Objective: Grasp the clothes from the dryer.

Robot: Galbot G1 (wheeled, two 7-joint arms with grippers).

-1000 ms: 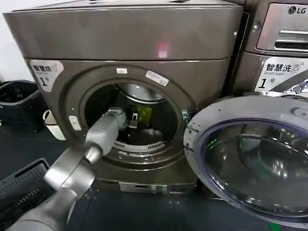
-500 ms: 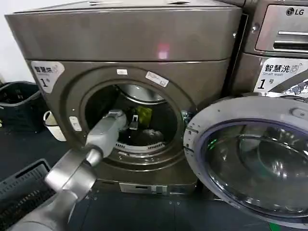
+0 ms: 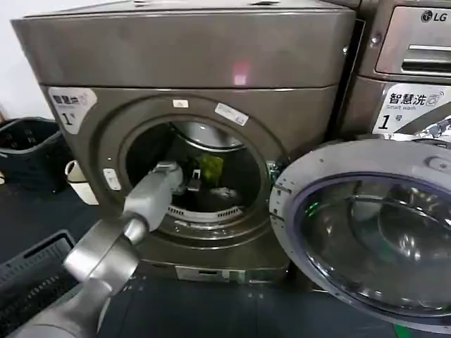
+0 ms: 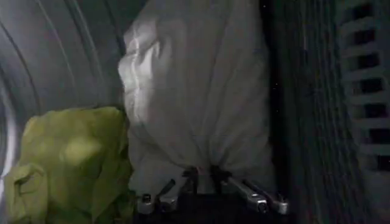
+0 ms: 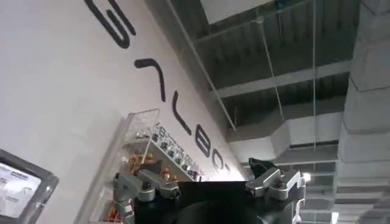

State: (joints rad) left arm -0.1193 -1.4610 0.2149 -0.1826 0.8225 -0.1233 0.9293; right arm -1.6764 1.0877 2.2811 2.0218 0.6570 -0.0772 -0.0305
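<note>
"LG" machine point(image 3: 405, 63) beside "1"-stickered dryer point(image 3: 183, 63), left claw point(image 3: 192, 184) inside drum.

A second machine point(image 3: 405, 67) bearing LG lettering and a white sticker is standing at the right. A dark basket point(image 3: 28, 151) is sitting on the floor at the left, with a small white container point(image 3: 77, 182) leaning just beside it. A black crate point(image 3: 32, 278) is lying nearer the camera. In the right wrist view, a white wall point(image 5: 67, 91) is showing large black letters, and a clear shelf rack point(image 5: 146, 161) is hanging on it.
</note>
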